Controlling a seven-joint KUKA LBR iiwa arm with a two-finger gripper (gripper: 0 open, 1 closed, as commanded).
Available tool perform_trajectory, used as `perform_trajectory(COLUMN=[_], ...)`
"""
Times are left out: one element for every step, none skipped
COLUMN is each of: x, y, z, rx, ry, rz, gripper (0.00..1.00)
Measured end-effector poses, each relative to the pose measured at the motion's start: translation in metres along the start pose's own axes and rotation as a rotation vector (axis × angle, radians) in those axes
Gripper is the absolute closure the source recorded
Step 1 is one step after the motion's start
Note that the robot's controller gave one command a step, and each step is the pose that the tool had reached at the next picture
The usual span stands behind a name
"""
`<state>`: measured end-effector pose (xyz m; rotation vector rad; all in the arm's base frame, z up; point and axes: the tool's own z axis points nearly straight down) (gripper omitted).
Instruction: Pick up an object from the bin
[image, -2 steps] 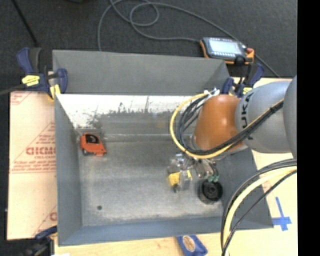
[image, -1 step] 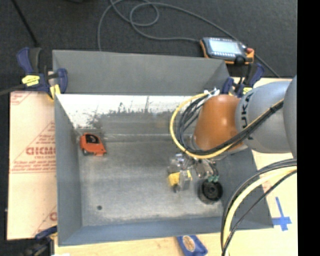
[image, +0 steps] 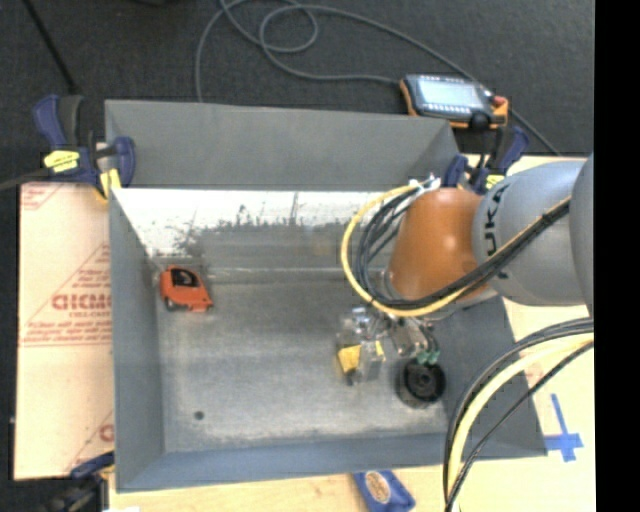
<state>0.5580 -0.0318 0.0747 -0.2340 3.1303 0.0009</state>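
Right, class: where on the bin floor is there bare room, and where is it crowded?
Bare floor runs from the orange object at the left across to the gripper. Crowded at right: a yellow piece and a black round thing beside it.

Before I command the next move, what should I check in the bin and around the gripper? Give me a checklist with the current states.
1. Gripper is over the right part of the bin: ok.
2. Things within close range: ok. A small yellow piece lies just to its left and a black round thing just to its right.
3. Which of the two it is lined up on: cannot tell.
4. Anything already held: cannot tell.
5. Orange thing at the far left is well apart from the arm: ok.
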Motion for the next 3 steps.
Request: perform_trajectory(x=[0.001, -0.001, -0.001], y=[0.000, -0.001, -0.001], z=[-0.016, -0.031, -0.040], rx=[0.000, 0.001, 0.001], ry=[0.005, -0.002, -0.002], rz=[0.001, 0.001, 0.001], gripper=[1.00, 1.00, 1.00])
